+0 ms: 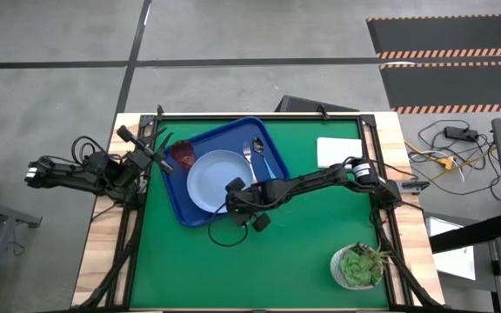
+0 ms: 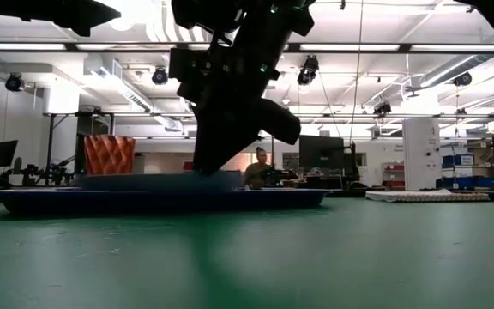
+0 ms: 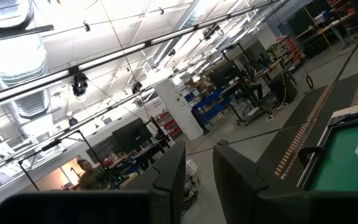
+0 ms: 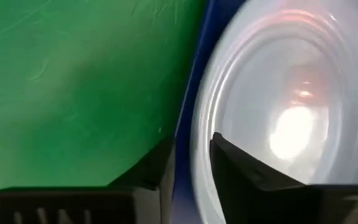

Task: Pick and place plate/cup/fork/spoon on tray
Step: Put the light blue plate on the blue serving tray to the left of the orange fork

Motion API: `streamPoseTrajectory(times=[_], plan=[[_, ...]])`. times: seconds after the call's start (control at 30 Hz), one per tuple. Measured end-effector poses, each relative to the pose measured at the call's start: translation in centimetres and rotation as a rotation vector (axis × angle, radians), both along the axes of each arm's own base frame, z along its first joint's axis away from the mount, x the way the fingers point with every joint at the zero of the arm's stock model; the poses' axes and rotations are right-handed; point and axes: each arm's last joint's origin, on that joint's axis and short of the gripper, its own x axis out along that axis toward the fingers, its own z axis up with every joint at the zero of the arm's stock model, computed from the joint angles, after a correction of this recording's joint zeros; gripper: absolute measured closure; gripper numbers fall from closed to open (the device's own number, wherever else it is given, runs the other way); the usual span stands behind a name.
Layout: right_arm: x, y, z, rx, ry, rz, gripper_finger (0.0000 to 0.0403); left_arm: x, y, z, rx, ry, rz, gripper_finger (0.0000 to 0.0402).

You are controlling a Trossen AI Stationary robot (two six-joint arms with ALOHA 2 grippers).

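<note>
The tray (image 1: pixel 200 211) is seen lying on the green table (image 1: pixel 303 252), turned at an angle, toward the table's left and far part. The plate (image 1: pixel 218 180) is lying inside the tray, in its middle. The cup (image 1: pixel 183 154) is standing upright in the tray's left far corner, just beside the plate. The fork (image 1: pixel 250 160) and the spoon (image 1: pixel 260 153) are laid side by side in the tray's right far part, close to the plate's rim; whether they touch each other cannot be told.

The right arm is stretched across the table from the right edge, and the right claw (image 1: pixel 233 193) is held at the plate's near right rim. In the right wrist view the plate's rim (image 4: pixel 199 149) is seen between the two dark fingers (image 4: pixel 156 167), which stand close together with only a narrow gap; the claw appears to be hovering over the plate's edge, with the tray's blue wall (image 4: pixel 188 124) just beside it. In the low view the plate (image 2: pixel 157 180) is shown resting low on the tray (image 2: pixel 161 200), with the cup (image 2: pixel 110 154) behind it.

The left arm is kept at the table's left edge, the left claw (image 1: pixel 156 158) near the tray's far left corner. In the left wrist view its fingers (image 3: pixel 169 174) are pointed out into the room with a small gap between them, grasping nothing.

A white block (image 1: pixel 338 151) is lying at the table's far right, and a potted plant (image 1: pixel 360 265) is standing at its near right corner.
</note>
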Motion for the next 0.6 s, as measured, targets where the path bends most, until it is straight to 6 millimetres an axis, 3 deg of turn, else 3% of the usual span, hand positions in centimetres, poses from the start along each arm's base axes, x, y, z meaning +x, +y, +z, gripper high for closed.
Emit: streamPoseTrajectory(times=[0.27,0.6], plan=[[0.5,-0.2,0.2,-0.007,-0.048,0.017,0.0289,0.0,0.0,0.0,0.000,0.000,0.000,0.0338],[0.0,-0.1,1.2,-0.029,-0.057,-0.041,0.0309,0.0,0.0,0.0,0.000,0.000,0.000,0.0338]])
